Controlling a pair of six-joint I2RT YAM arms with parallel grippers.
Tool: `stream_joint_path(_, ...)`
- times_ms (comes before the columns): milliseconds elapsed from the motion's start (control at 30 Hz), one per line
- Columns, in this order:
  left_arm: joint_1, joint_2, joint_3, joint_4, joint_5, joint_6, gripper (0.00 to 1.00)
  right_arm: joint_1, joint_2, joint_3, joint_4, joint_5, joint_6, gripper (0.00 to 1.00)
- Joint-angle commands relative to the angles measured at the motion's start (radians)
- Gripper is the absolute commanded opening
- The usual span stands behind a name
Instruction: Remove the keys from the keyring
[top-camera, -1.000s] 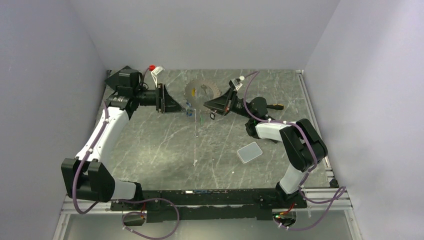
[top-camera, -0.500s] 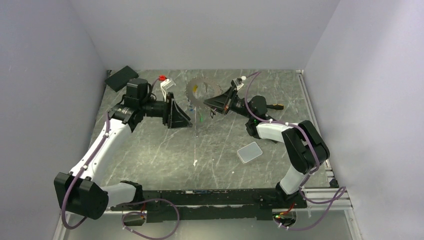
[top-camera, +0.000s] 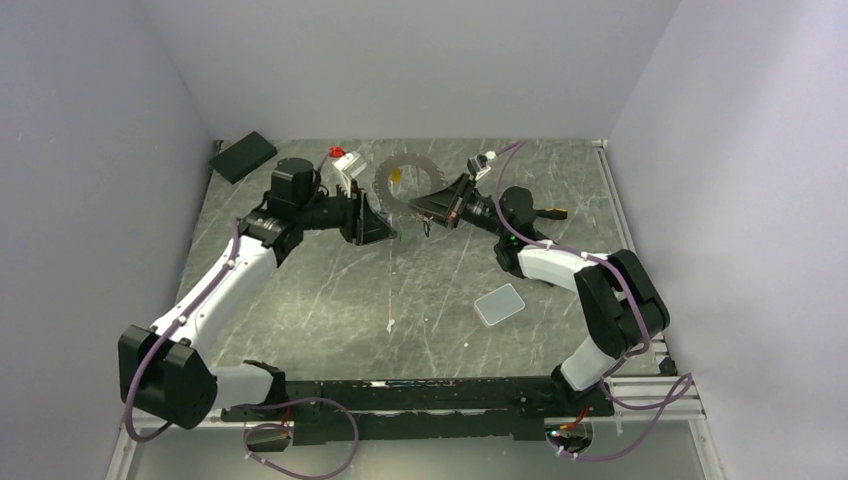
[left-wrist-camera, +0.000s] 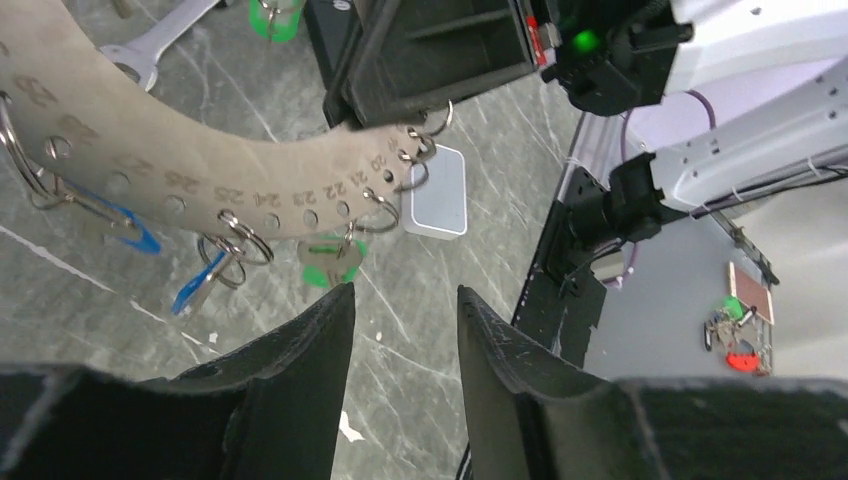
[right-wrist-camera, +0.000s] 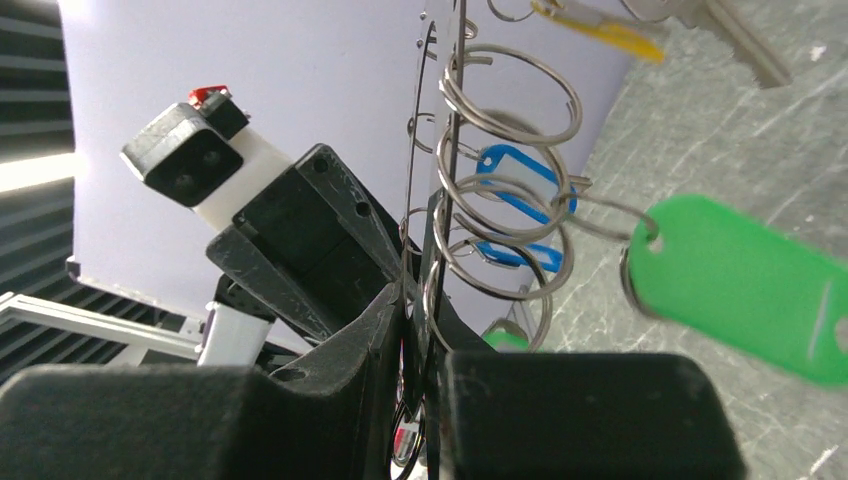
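Observation:
The keyring (top-camera: 404, 179) is a wide flat grey ring with numbered holes, held up off the table on edge. Small split rings hang from it with the keys and their tags. My right gripper (top-camera: 422, 208) is shut on its lower rim; in the right wrist view the keyring (right-wrist-camera: 447, 150) runs edge-on between the jaws of that gripper (right-wrist-camera: 425, 330). A green tag (right-wrist-camera: 740, 290), a blue tag (right-wrist-camera: 515, 165) and a yellow tag (right-wrist-camera: 600, 30) dangle beside it. My left gripper (left-wrist-camera: 405, 300) is open and empty, just below a green-tagged key (left-wrist-camera: 330, 262) on the keyring (left-wrist-camera: 150, 150).
A grey rounded square pad (top-camera: 499, 304) lies on the marble table at the front right. A black flat object (top-camera: 243, 155) sits at the back left corner. A silver wrench (left-wrist-camera: 160, 40) lies under the ring. Walls close in the table on three sides.
My left gripper has moved a little right and down to just under the ring, close to the right gripper. The right gripper and the keyring have barely moved.

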Motion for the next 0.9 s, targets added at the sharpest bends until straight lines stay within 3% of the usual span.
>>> stream_joint_path(0,-0.017,0.031,0.042,0.098,-0.113,-0.075,0.48,0.0,-0.044,0.043,-0.004,0.037,-0.052,0.0)
stream_joint_path(267,-0.05,0.083,0.069,0.134,-0.191,-0.11,0.56,0.002,-0.034,0.057,-0.05,0.056,-0.071,0.0)
stream_joint_path(500,-0.06,0.112,0.093,0.119,-0.286,-0.108,0.56,0.005,-0.024,0.061,-0.061,0.065,-0.073,0.0)
stream_joint_path(600,-0.06,0.121,0.102,0.12,-0.307,-0.103,0.51,0.01,-0.017,0.071,-0.059,0.06,-0.069,0.0)
stream_joint_path(867,-0.06,0.105,0.101,0.081,-0.35,-0.057,0.24,0.013,-0.015,0.067,-0.055,0.06,-0.071,0.0)
